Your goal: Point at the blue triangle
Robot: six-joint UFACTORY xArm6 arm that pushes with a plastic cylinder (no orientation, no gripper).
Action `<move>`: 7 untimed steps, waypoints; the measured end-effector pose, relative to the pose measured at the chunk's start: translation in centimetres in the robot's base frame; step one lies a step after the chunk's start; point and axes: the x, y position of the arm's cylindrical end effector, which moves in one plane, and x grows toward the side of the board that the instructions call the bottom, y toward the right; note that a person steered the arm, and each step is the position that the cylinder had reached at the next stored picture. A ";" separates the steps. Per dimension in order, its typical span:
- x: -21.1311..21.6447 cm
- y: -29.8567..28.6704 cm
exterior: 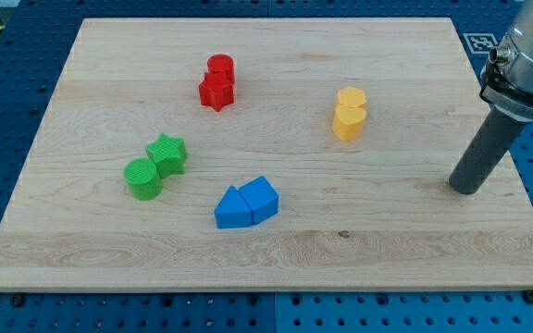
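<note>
The board was pale wood on a blue perforated base. Left of centre, the green cylinder touched the green star, which lay just right and farther back. Farther right and far, the red cylinder touched the red star, which lay nearer. Near the centre, at the near side, the blue triangle touched a second blue block on its right. Right of centre, two yellow blocks touched, one behind the other. At the right edge, my tip rested on the board, well apart from every block and far right of the blue triangle. The arm carried no pincer, only the rod.
</note>
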 end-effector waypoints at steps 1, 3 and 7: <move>0.0 0.0; 0.0 0.0; -2.9 -4.2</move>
